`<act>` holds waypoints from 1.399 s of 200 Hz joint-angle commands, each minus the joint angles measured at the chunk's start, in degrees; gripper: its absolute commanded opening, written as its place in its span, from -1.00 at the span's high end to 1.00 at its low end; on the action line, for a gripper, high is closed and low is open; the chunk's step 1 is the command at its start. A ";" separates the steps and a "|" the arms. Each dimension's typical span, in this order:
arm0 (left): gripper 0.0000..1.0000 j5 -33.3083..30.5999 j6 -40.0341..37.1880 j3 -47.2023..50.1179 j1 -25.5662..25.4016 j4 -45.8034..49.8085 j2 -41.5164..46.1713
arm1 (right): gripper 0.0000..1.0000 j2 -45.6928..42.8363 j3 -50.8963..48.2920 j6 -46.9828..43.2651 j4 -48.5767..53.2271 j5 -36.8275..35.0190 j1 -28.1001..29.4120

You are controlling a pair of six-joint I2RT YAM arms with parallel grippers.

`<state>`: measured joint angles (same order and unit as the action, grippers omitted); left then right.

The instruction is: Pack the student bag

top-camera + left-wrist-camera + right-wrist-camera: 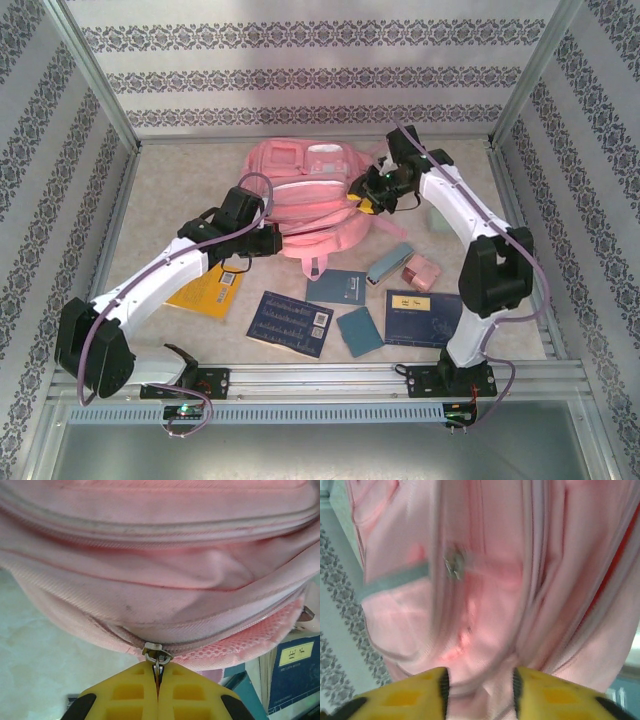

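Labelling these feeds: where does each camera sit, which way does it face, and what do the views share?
Top external: above and behind the bases, looking down at the table; left arm and right arm show.
Left wrist: on the left arm, facing the student bag; left tool shut on a zip pull.
Right wrist: on the right arm, facing blurred pink fabric; right tool open.
Shared: all three see the student bag.
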<state>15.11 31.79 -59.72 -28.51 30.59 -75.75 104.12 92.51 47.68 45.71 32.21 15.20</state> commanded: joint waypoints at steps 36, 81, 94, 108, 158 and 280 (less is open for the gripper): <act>1.00 3.40 6.27 -1.44 -4.94 -8.76 -1.66 | -0.24 -6.35 1.94 1.18 3.31 -5.17 0.83; 1.00 2.17 6.99 -5.59 -7.87 -9.57 -5.27 | -0.15 -14.79 -9.40 15.40 -0.16 -1.84 5.04; 1.00 1.99 6.54 -6.75 -8.27 -9.10 -6.22 | -0.09 -15.99 -10.75 18.79 0.21 -1.66 6.76; 1.00 1.85 6.46 -7.64 -8.53 -9.14 -7.05 | -0.05 -17.26 -12.24 22.61 0.33 -1.78 8.43; 1.00 1.96 6.61 -10.63 -10.02 -9.67 -9.36 | -0.15 -17.24 -17.46 31.76 -5.79 -1.18 11.51; 1.00 -1.54 4.48 -11.13 -11.46 -5.78 -8.43 | 0.99 -9.56 -11.91 27.42 -0.81 -8.64 12.93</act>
<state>15.94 37.93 -68.53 -39.11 24.91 -85.69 94.37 78.81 77.49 41.69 26.98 29.08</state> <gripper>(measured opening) 0.053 0.080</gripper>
